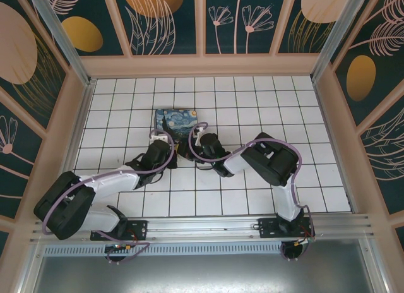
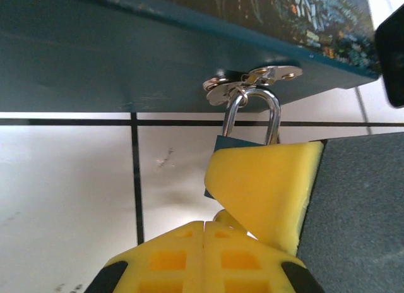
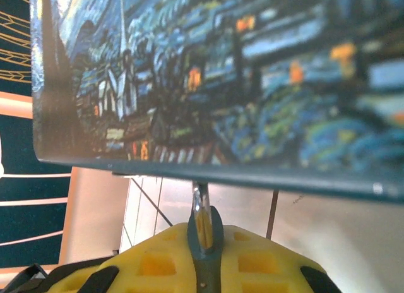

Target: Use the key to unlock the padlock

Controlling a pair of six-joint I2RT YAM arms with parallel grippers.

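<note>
padlock (image 2: pixel 232 144) body half hidden in grip of right pincer (image 3: pixel 205 235); left pincer (image 2: pixel 203 235) fully closed

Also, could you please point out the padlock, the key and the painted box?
padlock (image 2: pixel 235 144): left wrist view, its dark blue body.
key (image 3: pixel 202 225): left wrist view, in the closed yellow fingers.
painted box (image 1: pixel 177 120): top external view, its starry lid.

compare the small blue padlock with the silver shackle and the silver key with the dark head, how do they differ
The padlock is hooked by its shackle through the painted box's hasp. The padlock is in the right gripper, the key in the left gripper. Both are pinched between shut yellow fingers.
</note>
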